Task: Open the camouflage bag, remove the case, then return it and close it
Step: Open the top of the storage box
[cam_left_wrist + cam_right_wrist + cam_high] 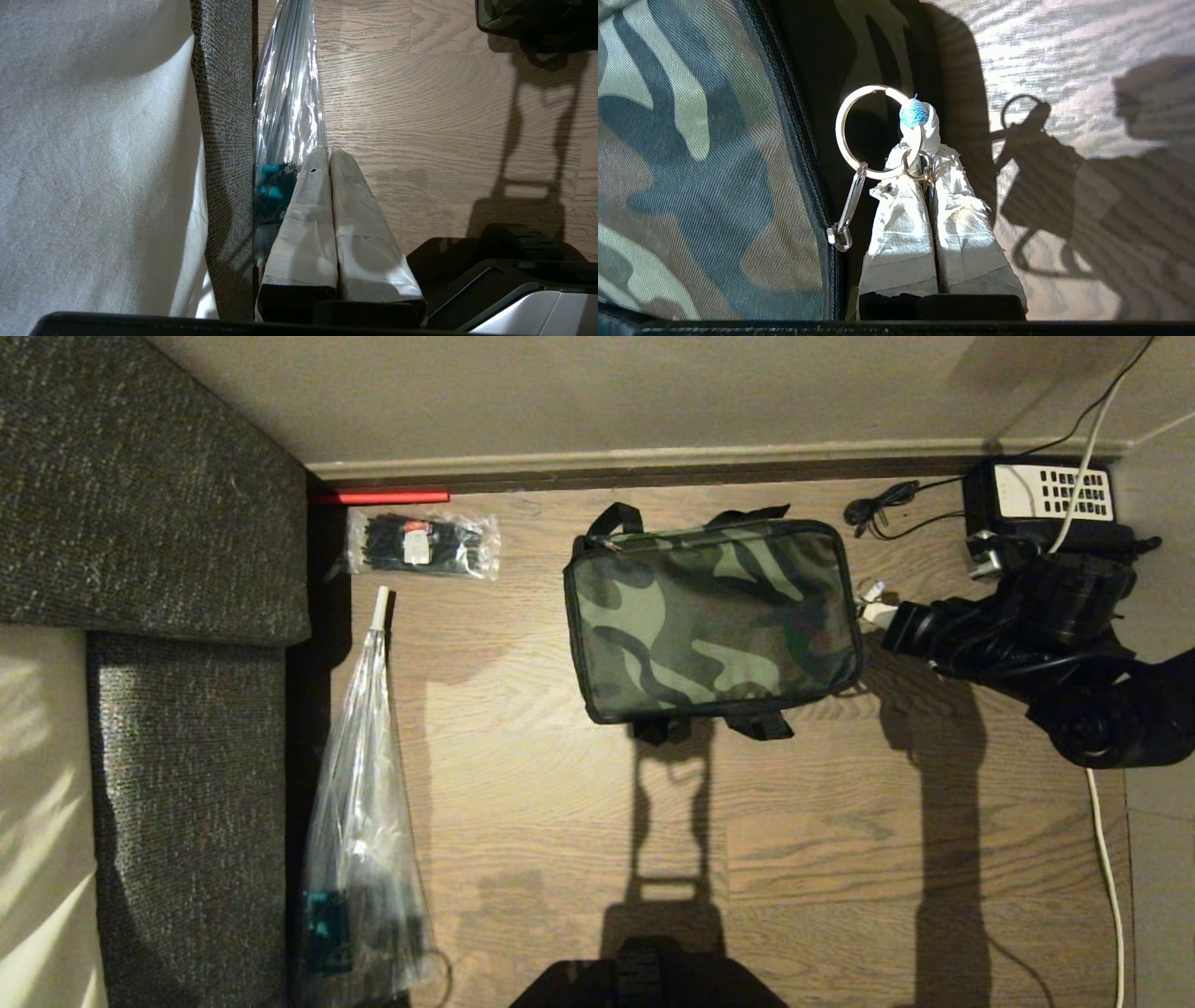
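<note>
The camouflage bag [714, 616] lies closed on the wood floor, its zipper [794, 140] running along the lid edge. My right gripper [873, 602] is at the bag's right end. Its taped fingers [901, 224] are shut on a small link and a white tab with a blue tip [915, 114]. These hang on a metal key ring [847, 154] joined to the zipper pull [850, 205]. The case is hidden from view. My left gripper [328, 151] is parked beside the sofa, shut on nothing.
A grey sofa [140, 523] fills the left side. A long clear umbrella and a clear packet of black items [425, 543] lie next to it. A black telephone [1041, 499] with cables sits at the back right by the wall.
</note>
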Motion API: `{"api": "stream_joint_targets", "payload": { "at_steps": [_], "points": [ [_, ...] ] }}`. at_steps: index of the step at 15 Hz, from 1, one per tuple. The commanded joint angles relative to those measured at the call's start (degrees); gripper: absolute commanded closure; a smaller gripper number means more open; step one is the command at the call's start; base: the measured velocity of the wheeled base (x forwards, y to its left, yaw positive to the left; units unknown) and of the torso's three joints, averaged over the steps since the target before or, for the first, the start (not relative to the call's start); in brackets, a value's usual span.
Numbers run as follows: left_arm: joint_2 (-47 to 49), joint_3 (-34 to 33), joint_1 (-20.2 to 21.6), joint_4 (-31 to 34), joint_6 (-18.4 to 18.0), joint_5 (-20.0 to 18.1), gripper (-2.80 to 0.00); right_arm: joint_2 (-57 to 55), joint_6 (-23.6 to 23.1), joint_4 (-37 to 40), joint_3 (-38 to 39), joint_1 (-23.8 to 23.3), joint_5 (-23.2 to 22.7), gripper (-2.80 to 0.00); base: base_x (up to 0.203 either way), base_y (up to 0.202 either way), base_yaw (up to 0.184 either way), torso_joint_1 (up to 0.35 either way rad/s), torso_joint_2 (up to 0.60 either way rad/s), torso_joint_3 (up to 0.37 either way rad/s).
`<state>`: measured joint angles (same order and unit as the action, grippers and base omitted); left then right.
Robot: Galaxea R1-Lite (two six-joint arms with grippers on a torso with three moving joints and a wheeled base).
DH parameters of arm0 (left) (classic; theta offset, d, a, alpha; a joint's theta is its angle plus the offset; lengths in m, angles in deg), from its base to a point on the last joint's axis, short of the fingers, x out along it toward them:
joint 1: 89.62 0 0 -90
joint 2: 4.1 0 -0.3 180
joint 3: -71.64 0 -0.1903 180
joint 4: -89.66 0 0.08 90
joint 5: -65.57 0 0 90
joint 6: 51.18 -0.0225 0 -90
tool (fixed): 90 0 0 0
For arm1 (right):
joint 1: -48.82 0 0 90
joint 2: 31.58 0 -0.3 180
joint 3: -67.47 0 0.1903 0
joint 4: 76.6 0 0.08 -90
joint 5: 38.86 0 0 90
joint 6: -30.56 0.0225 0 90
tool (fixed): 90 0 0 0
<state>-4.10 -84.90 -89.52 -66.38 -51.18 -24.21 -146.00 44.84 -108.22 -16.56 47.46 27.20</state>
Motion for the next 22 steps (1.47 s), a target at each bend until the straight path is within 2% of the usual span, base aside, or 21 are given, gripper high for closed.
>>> {"api": "stream_joint_targets", "payload": {
  "at_steps": [1, 3, 5, 12, 15, 22],
  "points": [
    [0.00, -0.01, -0.01, 0.02, 0.00, 0.04, 0.00, -0.72, 0.05, -0.38, -0.98, 0.34, -0.14, 0.00, 0.000, 0.000, 0.000, 0.000, 0.00, 0.000],
    [0.00, -0.01, 0.02, 0.02, 0.00, 0.04, 0.00, -1.30, 0.64, -0.22, -2.74, 0.96, -0.14, 0.00, 0.000, 0.000, 0.000, 0.000, 0.00, 0.000],
    [0.00, -0.01, -0.01, 0.02, 0.00, 0.04, 0.00, -1.58, 3.33, -0.29, -4.36, 1.45, -0.14, 0.00, 0.000, 0.000, 0.000, 0.000, 0.00, 0.000],
    [0.00, -0.01, -0.01, 0.02, 0.00, 0.04, 0.00, -4.09, 3.95, -0.20, -8.70, 2.33, -0.58, 0.00, 0.000, 0.000, 0.000, 0.000, 0.00, 0.000],
    [0.00, -0.01, -0.01, 0.02, 0.00, 0.04, 0.00, -4.49, 7.05, -0.20, -11.09, 2.33, -0.58, 0.00, 0.000, 0.000, 0.000, 0.000, 0.00, 0.000],
    [0.00, -0.01, -0.01, 0.02, 0.00, 0.04, 0.00, -4.49, 8.85, -0.12, -13.39, 2.91, -0.49, 0.00, 0.000, 0.000, 0.000, 0.000, 0.00, 0.000]
  ]
}}
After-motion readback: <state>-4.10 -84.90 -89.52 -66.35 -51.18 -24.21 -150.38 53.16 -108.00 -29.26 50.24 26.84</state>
